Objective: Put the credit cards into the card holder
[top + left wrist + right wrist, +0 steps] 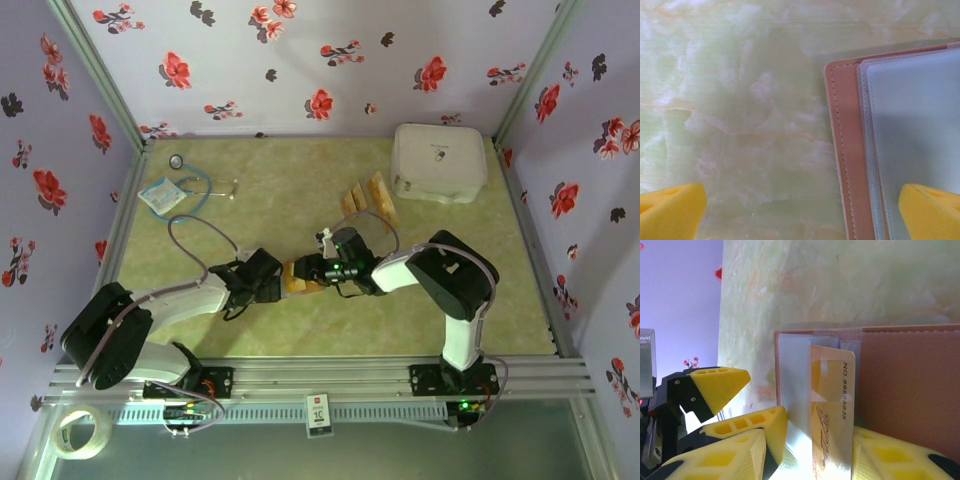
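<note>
Two arms lean in over the middle of the green marbled table [280, 170], and from above their heads almost meet over the brown card holder [303, 283], which lies open between the left gripper [283, 282] and the right gripper [322, 268]. From up here I cannot tell how either set of fingers stands. Further back a few loose cards [368, 197] lie side by side near a white zippered case [438, 162] in the far right corner. A stethoscope [195, 185] and a small packet [162, 196] sit at the far left, and a roll of tape [75, 432] lies off the table at the near left. From the left wrist, the yellow fingertips [670, 210] are spread wide and hold nothing. One hangs over bare table, the other over the holder's clear plastic sleeves [910, 125], beside its stitched brown edge. From the right wrist, a golden card [832, 410] with a printed number looks partly slid into a clear sleeve of the open holder. The right arm's fingers [890, 457] stand parted on either side of its lower end with a plain gap on the left, so they are not pinching it. The other arm's yellow fingers [715, 382] sit just to the left.
</note>
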{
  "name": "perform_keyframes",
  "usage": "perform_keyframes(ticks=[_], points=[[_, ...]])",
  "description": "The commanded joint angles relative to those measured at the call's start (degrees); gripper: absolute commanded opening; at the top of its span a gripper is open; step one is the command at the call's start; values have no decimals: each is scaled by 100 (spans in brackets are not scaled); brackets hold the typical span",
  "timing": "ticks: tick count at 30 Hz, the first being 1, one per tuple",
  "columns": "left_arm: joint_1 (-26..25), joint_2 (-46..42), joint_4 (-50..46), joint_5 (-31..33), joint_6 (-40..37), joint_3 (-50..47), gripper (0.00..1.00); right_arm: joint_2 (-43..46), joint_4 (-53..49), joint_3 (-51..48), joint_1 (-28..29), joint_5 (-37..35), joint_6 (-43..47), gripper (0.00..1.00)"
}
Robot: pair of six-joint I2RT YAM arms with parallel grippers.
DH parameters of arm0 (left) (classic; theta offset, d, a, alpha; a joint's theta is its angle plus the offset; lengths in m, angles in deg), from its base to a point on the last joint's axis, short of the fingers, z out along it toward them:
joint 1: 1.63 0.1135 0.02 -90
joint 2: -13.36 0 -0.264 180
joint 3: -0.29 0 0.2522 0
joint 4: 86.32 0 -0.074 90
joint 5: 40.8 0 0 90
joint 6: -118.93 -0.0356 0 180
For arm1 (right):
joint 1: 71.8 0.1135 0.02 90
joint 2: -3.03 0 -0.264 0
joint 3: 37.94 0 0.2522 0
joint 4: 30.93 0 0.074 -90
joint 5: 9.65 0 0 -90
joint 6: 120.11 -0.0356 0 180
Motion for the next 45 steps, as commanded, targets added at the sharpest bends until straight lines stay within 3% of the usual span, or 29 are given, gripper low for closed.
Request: perform_keyframes(ticks=[1,22,26,32,36,45], points=[[-16,-8,-275,114,47,-186,100,171,-441,186,2,-230,234,46],[106,-417,-353,30,-170,48,100,854,-2515,739,2,-933,1024,48],[280,-692,-558,32,-239,179,100,978,-3655,1154,2,-1292,1559,40],[760,-807,-955,33,-146,137,100,788,-5152,1951,3,-1760,2306,14],[1005,-733,-1022,-2,-101,62,100,525,-5618,2362,11,-1843,2552,2],[1185,-278,-922,-88,-217,129,100,-108,-5998,2890,188,-1919,2758,0]])
